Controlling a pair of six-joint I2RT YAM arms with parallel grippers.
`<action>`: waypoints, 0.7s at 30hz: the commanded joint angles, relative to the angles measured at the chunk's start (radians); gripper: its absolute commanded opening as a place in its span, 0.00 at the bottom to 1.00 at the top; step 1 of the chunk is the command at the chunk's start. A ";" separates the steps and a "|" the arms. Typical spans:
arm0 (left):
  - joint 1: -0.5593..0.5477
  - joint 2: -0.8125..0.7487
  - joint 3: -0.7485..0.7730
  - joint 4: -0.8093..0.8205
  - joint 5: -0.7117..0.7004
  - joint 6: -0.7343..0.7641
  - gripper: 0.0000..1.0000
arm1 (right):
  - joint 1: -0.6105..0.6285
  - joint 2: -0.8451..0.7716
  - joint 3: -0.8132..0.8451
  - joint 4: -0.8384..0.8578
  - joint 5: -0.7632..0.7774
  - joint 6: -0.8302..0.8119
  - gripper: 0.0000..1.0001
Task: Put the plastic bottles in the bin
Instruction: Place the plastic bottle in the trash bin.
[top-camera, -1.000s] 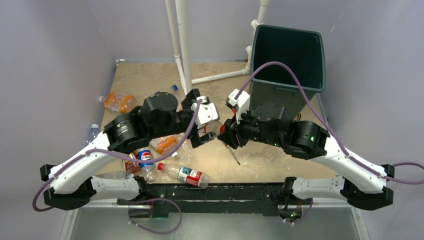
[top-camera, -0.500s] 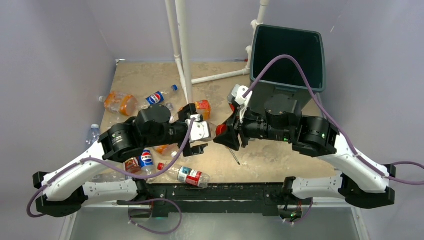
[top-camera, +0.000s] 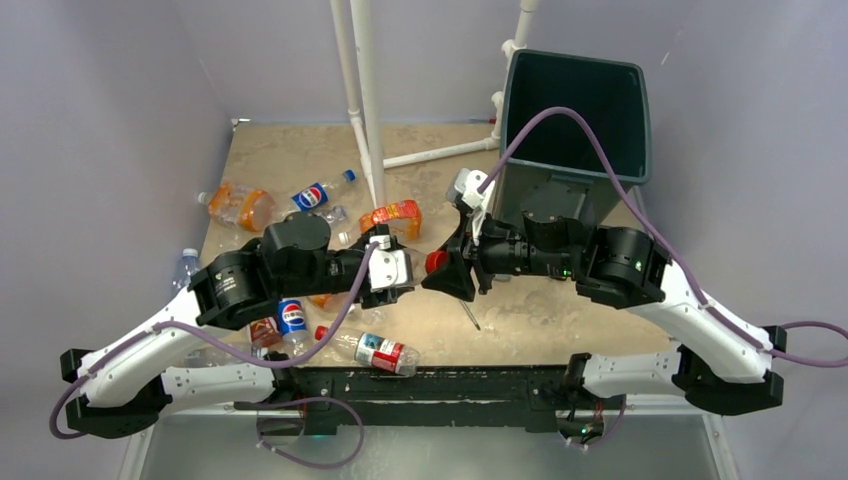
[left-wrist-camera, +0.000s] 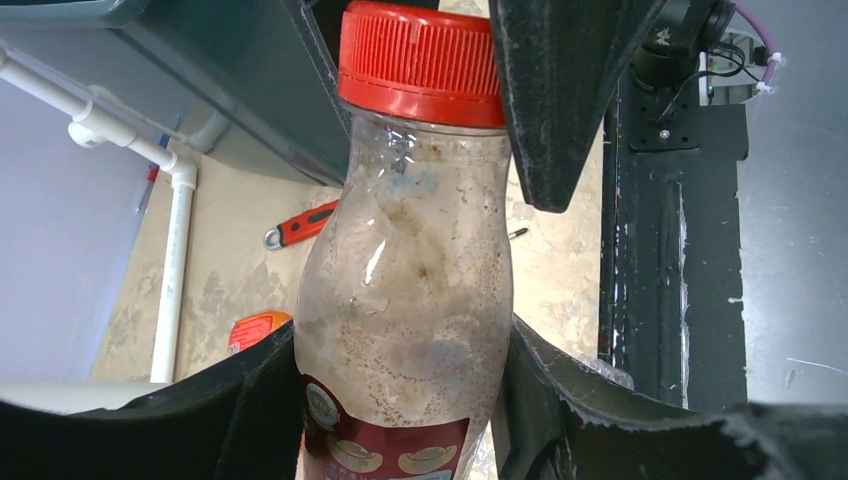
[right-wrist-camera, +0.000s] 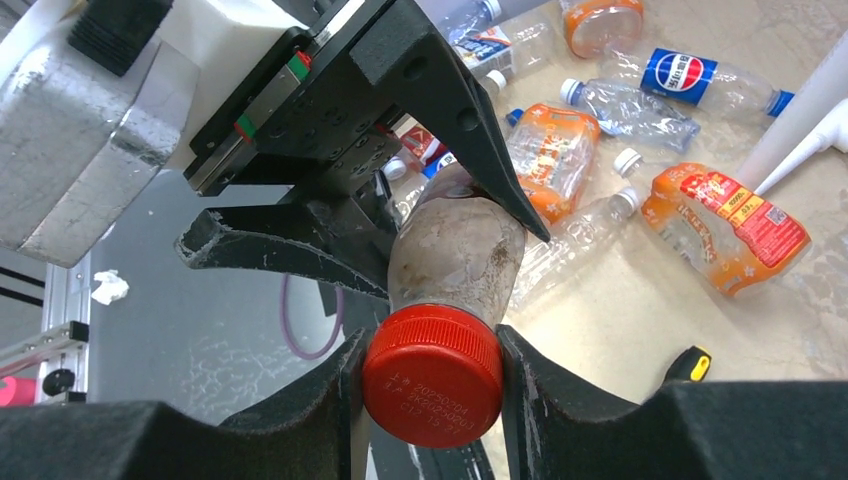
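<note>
Since the earlier frame, the left arm had drawn back toward 7 o'clock, uncovering a Pepsi bottle (top-camera: 318, 194) and an orange-labelled bottle (top-camera: 392, 215) behind it. Its fingers had also narrowed from wide apart.

Both of those bottles lay toward 10 and 11 o'clock on the counter (top-camera: 290, 150). The left fingers (left-wrist-camera: 200, 420) stood about half closed round the body of the red-capped bottle (left-wrist-camera: 405, 290), just above its label, and appeared to touch it on both sides. That bottle was held off the counter near its centre, roughly level between the two arms, with its cap toward 3 o'clock. The right fingers (right-wrist-camera: 620, 430) were partly closed and clamped on either side of the cap. A screwdriver (top-camera: 468, 312) lay on the counter beneath, toward 6 o'clock. The bin (top-camera: 575, 58) stood at 1 o'clock, apart from the bottle.

Assessment: the bottle looked empty, so it was judged light. Its thin clear wall would likely dent and slide under a hard squeeze. The ribbed cap was judged stiff and the soundest hold. On the body, the shoulder or the label band should resist crushing best.
</note>
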 joint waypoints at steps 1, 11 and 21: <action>-0.001 -0.010 -0.016 0.063 0.045 -0.039 0.16 | 0.007 0.002 0.055 0.106 -0.117 0.019 0.30; -0.001 -0.102 -0.120 0.367 0.050 -0.294 0.00 | 0.007 -0.295 -0.318 0.619 0.046 0.087 0.99; -0.001 -0.184 -0.309 0.707 -0.022 -0.500 0.00 | 0.007 -0.397 -0.575 1.080 0.251 0.192 0.96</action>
